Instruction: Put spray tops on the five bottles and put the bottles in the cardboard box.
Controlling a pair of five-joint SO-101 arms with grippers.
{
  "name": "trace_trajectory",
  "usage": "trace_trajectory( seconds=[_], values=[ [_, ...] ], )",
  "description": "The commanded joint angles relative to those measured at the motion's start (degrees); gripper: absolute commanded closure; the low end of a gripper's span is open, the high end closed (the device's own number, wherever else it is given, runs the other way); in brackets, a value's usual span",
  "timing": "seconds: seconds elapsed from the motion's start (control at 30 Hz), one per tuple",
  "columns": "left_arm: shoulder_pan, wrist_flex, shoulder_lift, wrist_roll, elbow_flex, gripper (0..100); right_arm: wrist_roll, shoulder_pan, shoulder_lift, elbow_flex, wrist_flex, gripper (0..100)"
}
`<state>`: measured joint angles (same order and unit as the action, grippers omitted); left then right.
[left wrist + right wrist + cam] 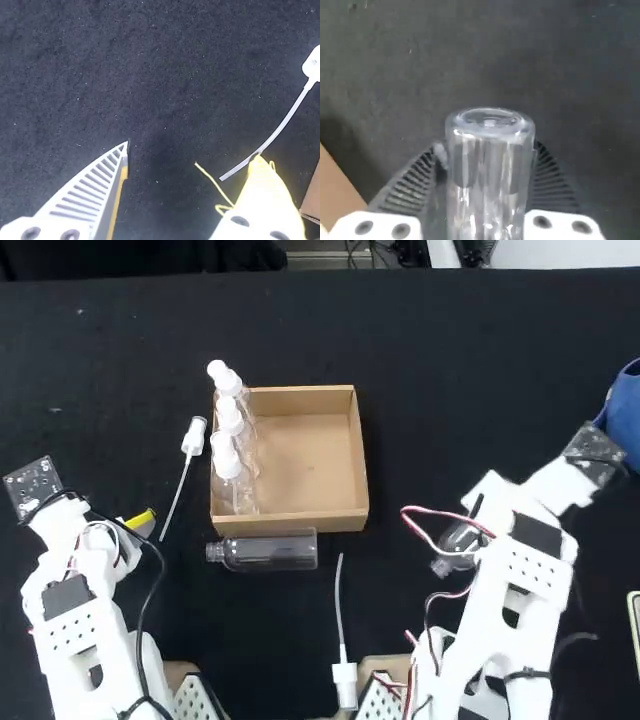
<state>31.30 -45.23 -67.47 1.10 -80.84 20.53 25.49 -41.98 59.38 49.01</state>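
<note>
I'm seeing my left gripper point(191, 152) left of the square brown cardboard box point(356, 455), ribbed fingers point(95, 195) spreading wide. A white plastic spray top point(192, 435) is lying outside the box's left wall, three capped clear bottles point(231, 455) standing just inside. An uncapped bottle point(265, 550) and second spray top point(343, 668) are lying in front. Right of the box, my right gripper point(487, 150) is clamping a smooth clear bottle point(489, 170), neck hidden.
</note>
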Motion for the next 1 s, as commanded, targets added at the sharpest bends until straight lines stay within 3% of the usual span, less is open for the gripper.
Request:
trace_trajectory(
  seconds=[0.0,0.1,0.27,0.37,0.53,0.63,0.73,0.83,0.97],
  values=[
    [0.66,1.14,-0.53,0.44,0.31,76,-3.52,-2.2,0.22,-3.56,2.64,69.3],
    [0.66,1.14,-0.53,0.44,0.31,76,-7.12,-1.85,0.22,-5.23,8.09,61.8],
    [0.66,1.14,-0.53,0.44,0.31,76,-22.95,-1.85,-0.04,-10.24,15.82,66.8],
    [0.66,1.14,-0.53,0.44,0.31,76,-40.44,-1.67,0.22,-14.55,18.55,73.7],
    [0.66,1.14,-0.53,0.44,0.31,76,-78.59,1.23,0.22,-14.9,16.0,79.5],
    [0.57,1.14,-0.53,0.44,0.31,76,-88.79,4.31,0.04,-12.26,16.09,75.7],
    [0.57,1.14,-0.53,0.44,0.31,76,-96.7,7.03,0.22,-9.54,15.65,63.1],
    [0.48,1.14,-0.53,0.44,0.31,76,-111.91,9.93,0.22,-8.84,15.65,51.8],
    [0.48,1.14,-0.53,0.44,0.31,76,-130.55,11.78,0.31,-8.13,16.18,52.2]
  ],
)
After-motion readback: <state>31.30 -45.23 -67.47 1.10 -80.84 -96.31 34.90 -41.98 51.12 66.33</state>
